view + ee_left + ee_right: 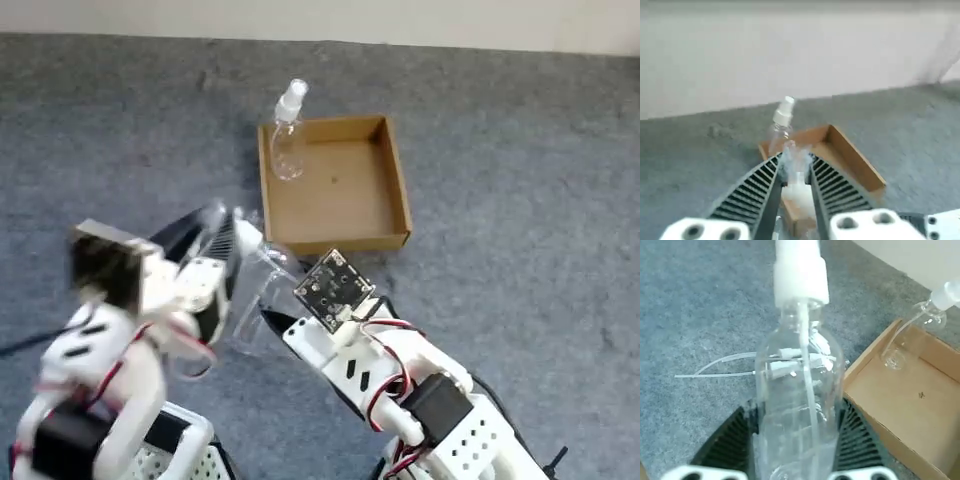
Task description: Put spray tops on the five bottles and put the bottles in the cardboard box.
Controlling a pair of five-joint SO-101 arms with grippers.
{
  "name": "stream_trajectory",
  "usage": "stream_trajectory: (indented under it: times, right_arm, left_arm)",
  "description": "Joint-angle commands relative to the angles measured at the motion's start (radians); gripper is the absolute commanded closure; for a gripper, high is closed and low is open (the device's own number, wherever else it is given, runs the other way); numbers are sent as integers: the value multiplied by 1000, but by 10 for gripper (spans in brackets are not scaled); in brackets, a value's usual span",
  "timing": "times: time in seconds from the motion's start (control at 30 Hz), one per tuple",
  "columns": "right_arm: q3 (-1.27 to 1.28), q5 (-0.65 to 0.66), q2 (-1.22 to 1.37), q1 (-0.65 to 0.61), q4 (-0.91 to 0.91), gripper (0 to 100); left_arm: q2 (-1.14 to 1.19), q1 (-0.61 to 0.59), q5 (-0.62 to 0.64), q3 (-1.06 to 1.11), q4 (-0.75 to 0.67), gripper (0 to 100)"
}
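The bottle (800, 405) is clear plastic and looks empty, so I think it is very light. It is smooth and round. It could slip or spin if held too loosely, and its thin wall may dent if squeezed too hard. The best place to hold it is the wide middle. The right pincer (797, 432) grips it there, with one finger on each side.

The top (801, 270) is small, white and hard, so it should be good for pinching and turning. It sits on the neck of the bottle. I cannot tell if it is screwed tight. A long thin tube runs down from it inside the bottle. The left pincer (793, 165) is almost closed, with something white between its fingers. I think that is the top.

The bottle is held up off the grey carpet, between the two arms, just near the box (400, 190).

The box is brown, low and open. The other bottle (287, 150) leans in its far left corner. Its white top pokes out over the far wall.

Spare tops (720, 373) with thin tubes lie on the carpet past the held bottle.
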Motion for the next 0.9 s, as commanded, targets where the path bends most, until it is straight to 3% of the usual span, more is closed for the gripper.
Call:
stream_trajectory:
  times: [0.0, 0.37, 0.5, 0.6, 0.87]
  right_arm:
    - [-15, 5, -16, 13, -27, 995]
    - [-15, 5, -19, 7, -28, 995]
    - [-10, 5, -22, -7, -27, 995]
    - [-10, 5, -19, -42, -27, 995]
    - [-10, 6, -19, -47, -30, 995]
  left_arm:
    - [-90, -101, -9, -12, 48, 896]
    - [-107, -110, -14, -10, 63, 861]
    - [-91, -105, -14, 31, -31, 863]
    - [-25, -38, -12, 90, -98, 863]
    - [62, 113, -11, 97, -101, 864]
